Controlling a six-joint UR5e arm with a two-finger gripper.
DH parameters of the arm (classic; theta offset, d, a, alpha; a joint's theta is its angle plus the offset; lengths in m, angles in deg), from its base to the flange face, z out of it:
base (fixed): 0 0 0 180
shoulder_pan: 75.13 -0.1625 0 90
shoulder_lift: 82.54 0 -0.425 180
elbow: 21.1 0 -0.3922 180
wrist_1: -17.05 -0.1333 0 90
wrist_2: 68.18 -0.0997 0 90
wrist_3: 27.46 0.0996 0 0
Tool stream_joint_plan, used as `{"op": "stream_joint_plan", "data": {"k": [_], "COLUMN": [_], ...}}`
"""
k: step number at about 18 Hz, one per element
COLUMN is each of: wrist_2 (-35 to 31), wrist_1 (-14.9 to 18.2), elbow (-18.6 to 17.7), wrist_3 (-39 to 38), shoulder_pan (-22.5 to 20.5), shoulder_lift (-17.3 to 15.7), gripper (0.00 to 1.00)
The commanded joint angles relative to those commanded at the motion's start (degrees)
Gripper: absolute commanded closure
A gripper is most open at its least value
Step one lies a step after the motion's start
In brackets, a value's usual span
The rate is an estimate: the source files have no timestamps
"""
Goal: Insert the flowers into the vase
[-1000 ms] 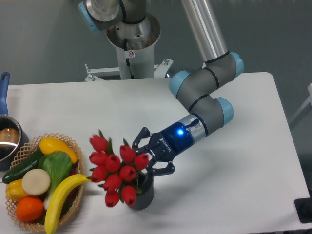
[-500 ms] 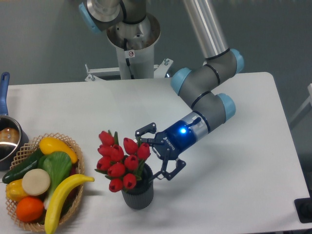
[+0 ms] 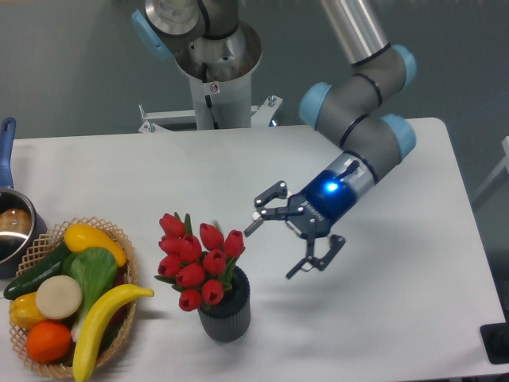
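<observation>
The red tulips (image 3: 195, 260) stand upright with their stems down in the dark grey ribbed vase (image 3: 225, 314), near the table's front edge. The blooms spread above and to the left of the vase mouth. My gripper (image 3: 271, 248) hangs to the right of the bunch, apart from it, fingers spread open and holding nothing. One fingertip (image 3: 253, 228) points toward the flowers at bloom height; the other (image 3: 296, 271) sits lower and further right.
A wicker basket (image 3: 119, 318) of fruit and vegetables sits at the front left, a banana (image 3: 102, 316) reaching toward the vase. A blue-handled steel pot (image 3: 11, 223) is at the left edge. The arm's base column (image 3: 215, 76) stands at the back.
The gripper let go of the flowers and drew back to the right. The bunch settled upright in the vase.
</observation>
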Motion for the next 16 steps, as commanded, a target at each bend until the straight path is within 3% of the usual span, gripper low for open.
{"op": "stream_joint_plan", "data": {"k": [8, 11, 16], "wrist_2": [-29.1, -42.0, -58.4], "wrist_1": [0.1, 0.1, 0.4], "elbow": [4.3, 6.0, 9.5], "wrist_3": [-0.2, 0.8, 3.6], "shoulder_pan": [-6.2, -7.2, -6.9], "shoulder_lift": [-3.8, -3.3, 0.1], "gripper": [0.0, 0.0, 0.0]}}
